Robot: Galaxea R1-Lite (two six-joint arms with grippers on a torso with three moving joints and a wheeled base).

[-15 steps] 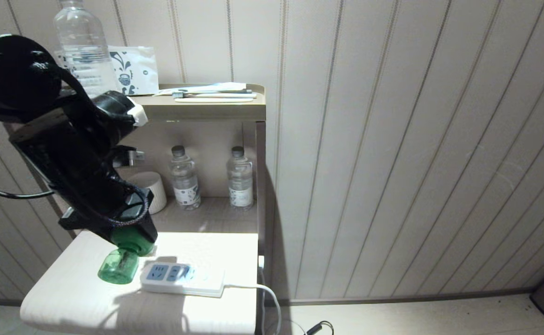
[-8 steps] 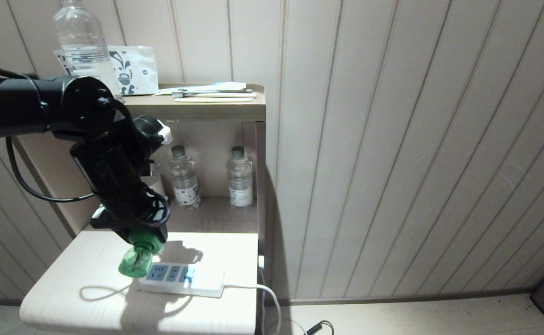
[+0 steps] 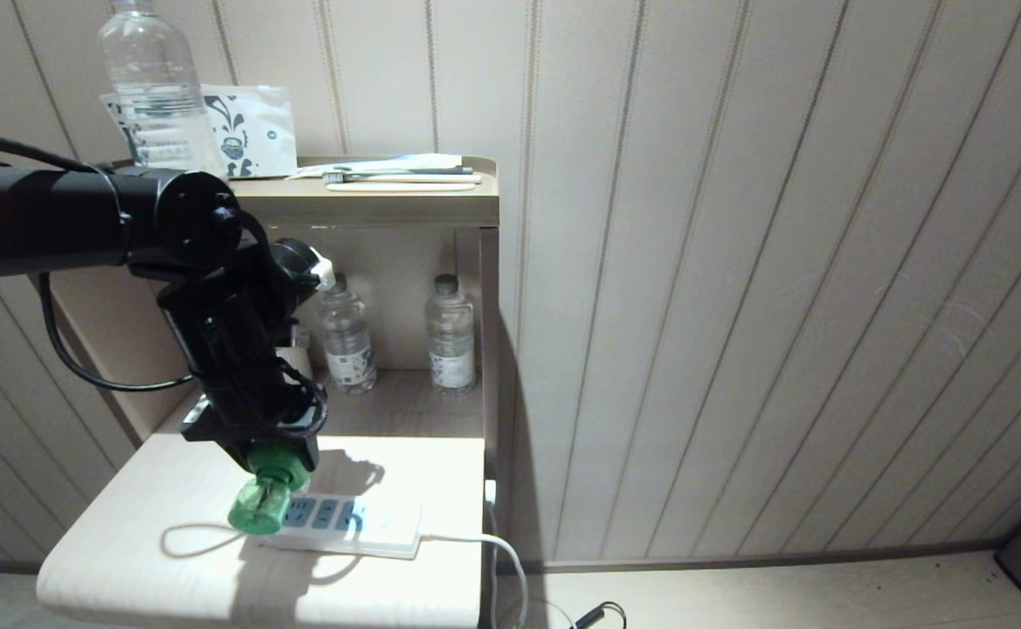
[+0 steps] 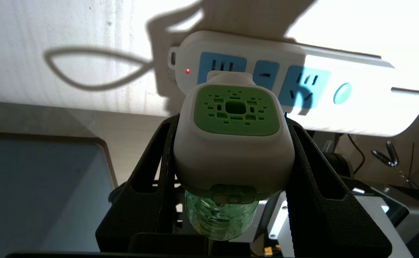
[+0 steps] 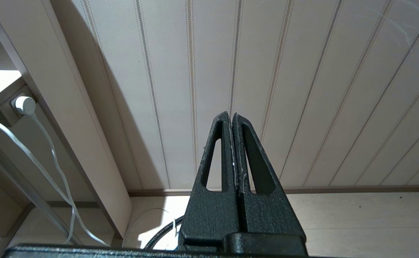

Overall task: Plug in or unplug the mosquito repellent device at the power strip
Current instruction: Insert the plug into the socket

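i'm seeing the mosquito repellent device (image 4: 233, 143) hanging tilted over the left end of the power strip (image 4: 342, 111), which is lying on the desk (image 3: 126, 559). my left gripper (image 4: 232, 150) is clamping it by both sides. my right gripper (image 5: 232, 120) is idling near the wall, fingers pressed together.

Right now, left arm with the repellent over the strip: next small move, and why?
Probably ease the left tool straight toward the power strip. It grips the mosquito repellent device, whose plug end sits at the end socket beside the red light, apparently not seated yet.
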